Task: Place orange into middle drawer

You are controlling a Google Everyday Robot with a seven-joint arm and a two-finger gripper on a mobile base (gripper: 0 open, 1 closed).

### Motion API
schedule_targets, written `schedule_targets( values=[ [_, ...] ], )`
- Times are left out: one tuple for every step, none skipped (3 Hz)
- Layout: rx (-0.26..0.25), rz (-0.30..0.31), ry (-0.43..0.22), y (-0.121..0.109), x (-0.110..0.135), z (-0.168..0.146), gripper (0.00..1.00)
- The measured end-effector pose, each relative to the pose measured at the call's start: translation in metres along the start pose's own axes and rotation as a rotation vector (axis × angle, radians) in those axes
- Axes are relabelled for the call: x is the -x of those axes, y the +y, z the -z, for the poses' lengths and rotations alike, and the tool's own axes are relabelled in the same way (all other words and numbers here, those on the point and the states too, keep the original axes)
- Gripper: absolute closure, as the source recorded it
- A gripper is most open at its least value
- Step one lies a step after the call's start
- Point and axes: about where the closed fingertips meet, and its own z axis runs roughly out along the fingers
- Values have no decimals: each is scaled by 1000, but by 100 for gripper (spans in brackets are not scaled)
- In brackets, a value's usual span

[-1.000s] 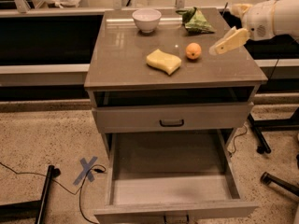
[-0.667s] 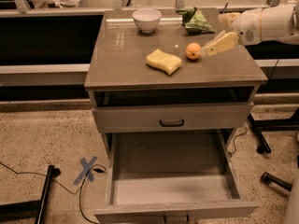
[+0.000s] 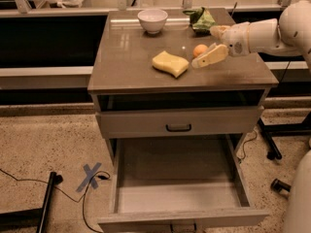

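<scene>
cabinet top [image 3: 126, 57]: bowl [image 3: 152, 19] at rear left, sponge [image 3: 169, 63] near centre. the orange [image 3: 199, 50] rests on the top just right of the sponge, not touching it. gripper [image 3: 205, 45] reaches in from the right at the orange, jaws open, one finger [image 3: 211, 57] just in front of the fruit. green bag [image 3: 201, 17] at rear right. below: upper drawer [image 3: 146, 123] closed, middle drawer [image 3: 177, 178] pulled out.

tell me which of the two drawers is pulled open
The middle drawer, pulled out; the handled drawer above it is shut. The claw is at the orange.
</scene>
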Motion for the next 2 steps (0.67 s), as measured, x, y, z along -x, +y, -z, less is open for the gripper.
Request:
schedule_targets(
  values=[
    [-4, -9, -16, -5, -9, -16, 0],
    [-9, -15, -41, -9, -14, -24, 0]
  ],
)
